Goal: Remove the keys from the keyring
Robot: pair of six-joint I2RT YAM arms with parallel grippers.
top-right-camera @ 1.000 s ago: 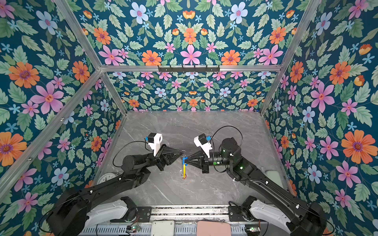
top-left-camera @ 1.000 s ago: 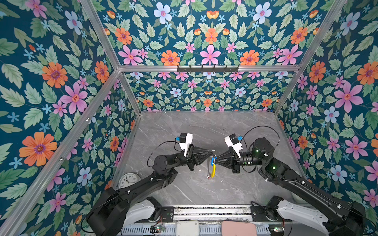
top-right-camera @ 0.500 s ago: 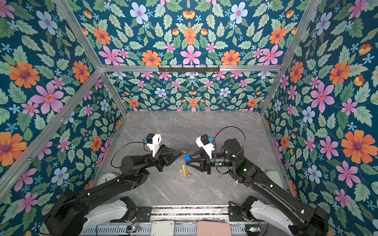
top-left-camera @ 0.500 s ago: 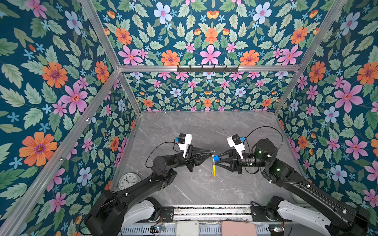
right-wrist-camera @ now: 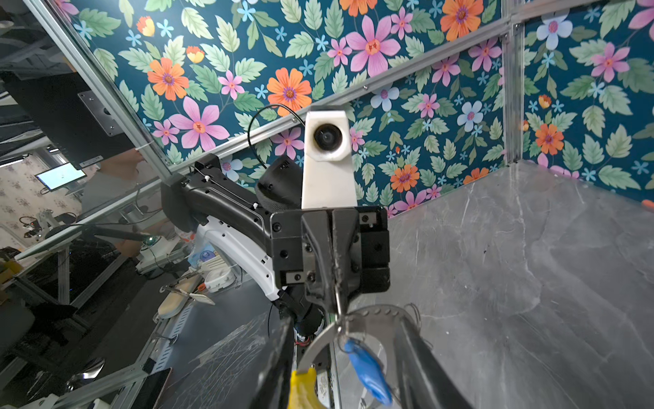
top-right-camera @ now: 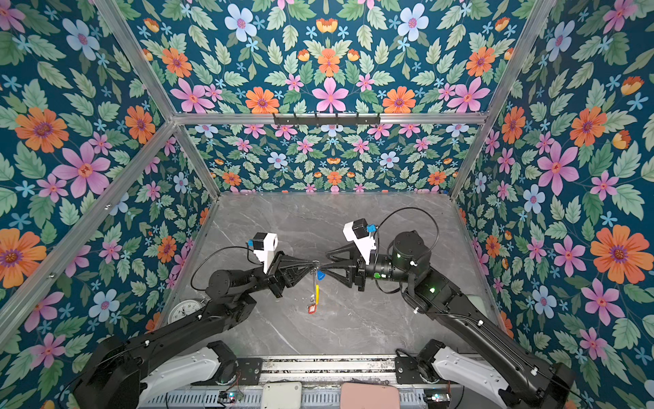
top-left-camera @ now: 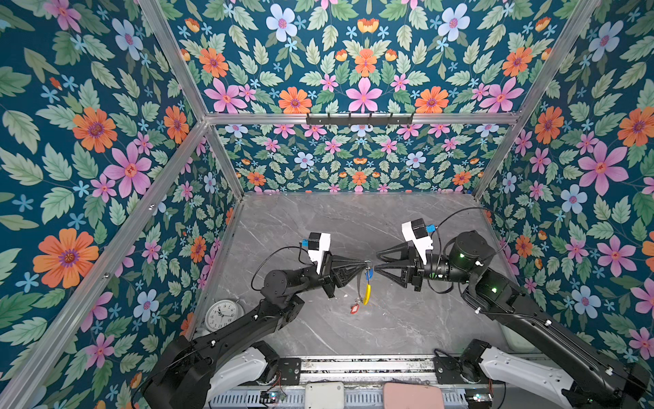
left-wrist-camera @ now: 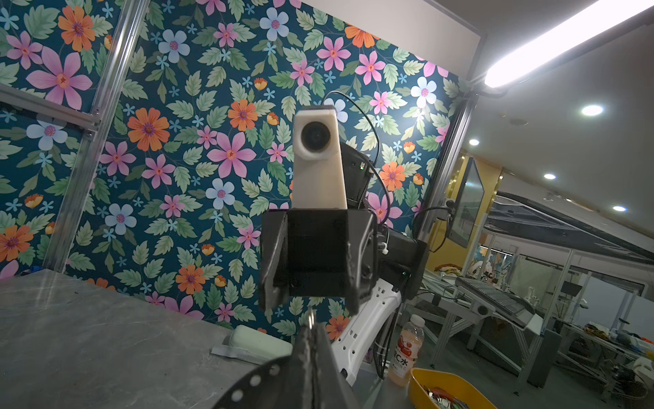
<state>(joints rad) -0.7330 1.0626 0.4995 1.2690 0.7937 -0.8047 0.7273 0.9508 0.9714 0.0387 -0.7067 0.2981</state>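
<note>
The keyring (top-left-camera: 361, 283) hangs on edge above the marble floor, a thin grey hoop with a yellow sleeve (top-left-camera: 367, 294) low on it. My left gripper (top-left-camera: 364, 262) is shut on its top rim; in the left wrist view only a sliver of metal (left-wrist-camera: 310, 317) pokes out past the closed fingertips (left-wrist-camera: 311, 340). A blue-tagged key (right-wrist-camera: 368, 368) dangles near the top and a red-tagged key (top-left-camera: 354, 308) at the bottom. My right gripper (top-left-camera: 378, 262) faces the left one, open, its fingers (right-wrist-camera: 279, 354) either side of the hoop (right-wrist-camera: 318, 345) and blue tag without gripping them.
A white alarm clock (top-left-camera: 223, 313) lies by the left wall, beside the left arm. A pale case (left-wrist-camera: 258, 341) rests at the table's right edge. A black hook rail (top-left-camera: 359, 118) runs along the back frame. Flowered walls enclose three sides.
The right gripper has opened from shut at the blue tag and drawn back a little to the right. The left gripper still holds the hanging ring, almost unmoved.
</note>
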